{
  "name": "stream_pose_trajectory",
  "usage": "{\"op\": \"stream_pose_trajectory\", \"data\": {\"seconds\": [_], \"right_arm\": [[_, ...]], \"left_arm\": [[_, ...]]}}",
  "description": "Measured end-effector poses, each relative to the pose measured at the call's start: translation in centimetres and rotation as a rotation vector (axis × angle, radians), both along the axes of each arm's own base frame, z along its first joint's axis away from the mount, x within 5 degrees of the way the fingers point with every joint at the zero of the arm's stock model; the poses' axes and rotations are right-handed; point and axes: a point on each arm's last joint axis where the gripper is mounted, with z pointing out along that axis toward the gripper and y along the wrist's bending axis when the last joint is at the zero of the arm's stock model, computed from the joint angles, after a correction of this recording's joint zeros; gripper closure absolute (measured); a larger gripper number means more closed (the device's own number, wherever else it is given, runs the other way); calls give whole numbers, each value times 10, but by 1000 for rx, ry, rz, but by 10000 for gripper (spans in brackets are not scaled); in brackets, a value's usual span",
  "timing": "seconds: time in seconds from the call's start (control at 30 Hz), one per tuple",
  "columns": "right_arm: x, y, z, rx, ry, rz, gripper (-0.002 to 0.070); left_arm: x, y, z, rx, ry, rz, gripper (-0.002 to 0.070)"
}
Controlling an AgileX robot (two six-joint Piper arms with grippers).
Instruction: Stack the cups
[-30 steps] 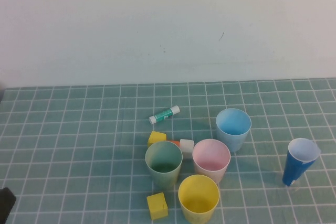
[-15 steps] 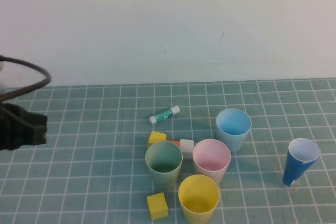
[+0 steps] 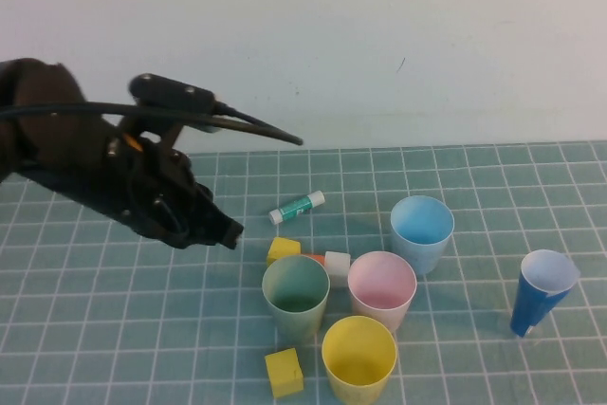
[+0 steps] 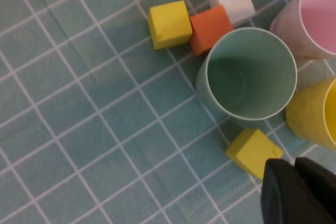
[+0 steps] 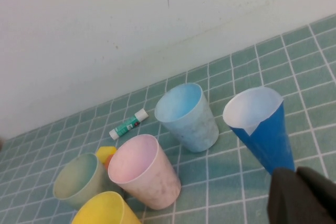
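Four pastel cups stand upright and apart on the green grid mat: green [image 3: 296,293], pink [image 3: 381,288], yellow [image 3: 358,358] and light blue [image 3: 422,231]. My left gripper [image 3: 228,231] hangs above the mat just left of the green cup, its fingers together and empty. In the left wrist view it [image 4: 296,192] shows over the mat beside the green cup [image 4: 247,74], pink cup [image 4: 315,19] and yellow cup [image 4: 315,114]. My right gripper [image 5: 304,198] is out of the high view; its fingers are together, well above the table. The light blue cup [image 5: 186,111] stands beyond.
A narrow dark blue cup [image 3: 543,291] leans at the right. Yellow blocks [image 3: 283,249] [image 3: 284,372], an orange block [image 4: 211,22] and a white block [image 3: 337,265] lie among the cups. A glue stick [image 3: 297,206] lies behind them. A white wall stands at the back.
My left arm has swung in from the left edge toward the cups. The cups and blocks have not moved.
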Motion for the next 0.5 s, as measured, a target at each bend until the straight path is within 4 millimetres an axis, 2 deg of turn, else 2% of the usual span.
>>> {"op": "stream_pose_trajectory", "data": {"seconds": [0.13, 0.3, 0.37, 0.5], "right_arm": [[0, 0, 0, -2, -1, 0, 679], [0, 0, 0, -4, 4, 6, 679], [0, 0, 0, -4, 4, 6, 679], [0, 1, -1, -8, 6, 9, 679]], "left_arm": [[19, -19, -24, 35, 108, 11, 608], [50, -37, -57, 71, 232, 40, 382], [62, -43, -70, 79, 260, 50, 319], [81, -53, -87, 93, 307, 60, 272]]}}
